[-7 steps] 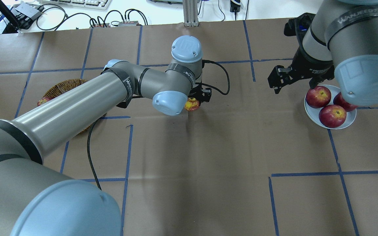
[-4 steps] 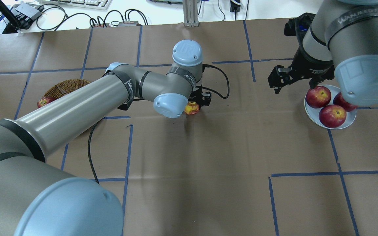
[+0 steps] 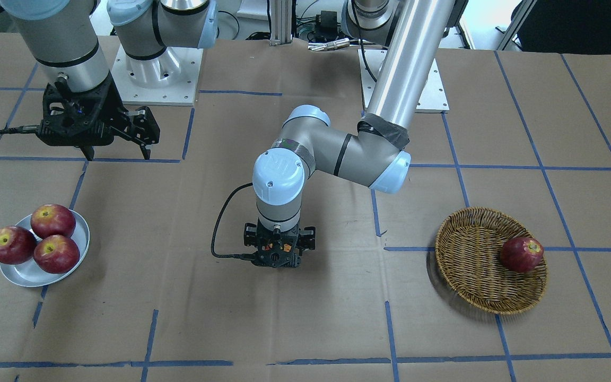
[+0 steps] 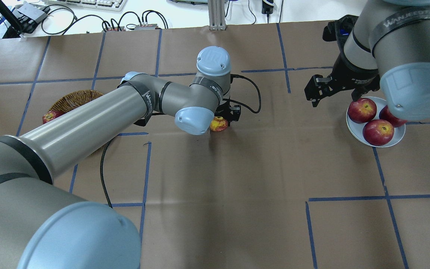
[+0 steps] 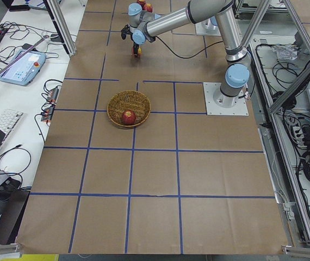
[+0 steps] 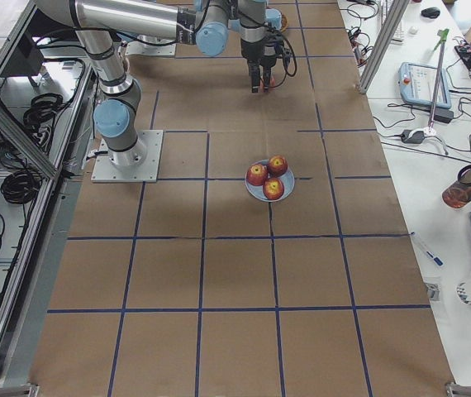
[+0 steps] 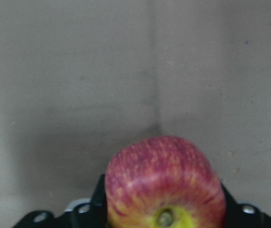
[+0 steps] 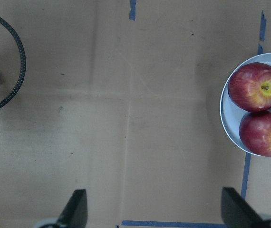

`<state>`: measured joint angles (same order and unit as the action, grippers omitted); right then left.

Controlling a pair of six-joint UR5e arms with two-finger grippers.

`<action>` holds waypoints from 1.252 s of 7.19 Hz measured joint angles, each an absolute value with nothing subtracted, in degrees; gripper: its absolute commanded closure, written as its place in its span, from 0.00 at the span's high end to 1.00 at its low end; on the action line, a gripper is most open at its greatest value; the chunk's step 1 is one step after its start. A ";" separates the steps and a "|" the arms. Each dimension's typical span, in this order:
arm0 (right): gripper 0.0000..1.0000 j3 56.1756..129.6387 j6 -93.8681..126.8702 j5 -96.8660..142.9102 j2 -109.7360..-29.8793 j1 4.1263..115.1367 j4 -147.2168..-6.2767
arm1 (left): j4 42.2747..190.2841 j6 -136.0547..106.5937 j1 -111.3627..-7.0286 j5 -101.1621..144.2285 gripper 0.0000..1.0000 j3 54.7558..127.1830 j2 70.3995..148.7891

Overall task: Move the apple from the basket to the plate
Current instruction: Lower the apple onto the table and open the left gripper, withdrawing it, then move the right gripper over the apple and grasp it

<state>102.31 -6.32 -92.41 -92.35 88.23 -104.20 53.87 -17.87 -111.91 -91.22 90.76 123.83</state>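
The left gripper [image 3: 278,259] points straight down over the middle of the table [image 4: 237,186]. Its two fingers are opening around the pale apple [image 4: 218,123] and letting it go. In the left wrist view the apple fills the spot between the fingers. It is pink-red with yellow streaks, and it has a yellow-green patch around the stem. I cannot tell if the apple touches the brown paper or hangs just above it. A black cable [image 3: 220,228] loops out from the side of this gripper.

The basket [image 3: 470,265] sits well apart from the left gripper, off to its left. One darker red apple [image 3: 521,254] lies inside it, against the rim.

The right gripper [image 8: 157,213] hangs above the table and holds nothing. Its fingers are spread wide apart. The plate [image 4: 354,130] is near it, off to one side and not under the fingers. Three dark red apples [image 4: 378,132] sit close together on the plate and touch each other. The plate is well apart from the left gripper and the apple it is letting go, with bare paper and blue tape lines [image 4: 349,198] in between.
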 measured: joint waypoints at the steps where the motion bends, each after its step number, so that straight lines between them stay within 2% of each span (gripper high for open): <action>1: 1.00 102.05 -6.28 -92.42 -92.21 88.24 -104.35 | 55.23 -17.43 -111.61 -91.34 0.99 90.26 122.07; 3: 1.00 101.07 -5.55 -92.14 -91.96 88.33 -104.46 | 63.11 -12.98 -109.00 -91.82 0.99 90.27 113.62; 7: 1.00 96.94 1.17 -91.40 -87.07 92.58 -104.43 | 89.25 0.57 -97.84 -91.79 0.99 90.86 89.54; 9: 1.00 95.36 8.29 -91.39 -82.65 98.53 -107.86 | 91.83 1.21 -96.73 -91.73 0.99 91.31 86.37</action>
<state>95.36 8.29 -91.39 -82.65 98.53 -107.86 91.83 1.21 -96.73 -91.73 91.31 86.37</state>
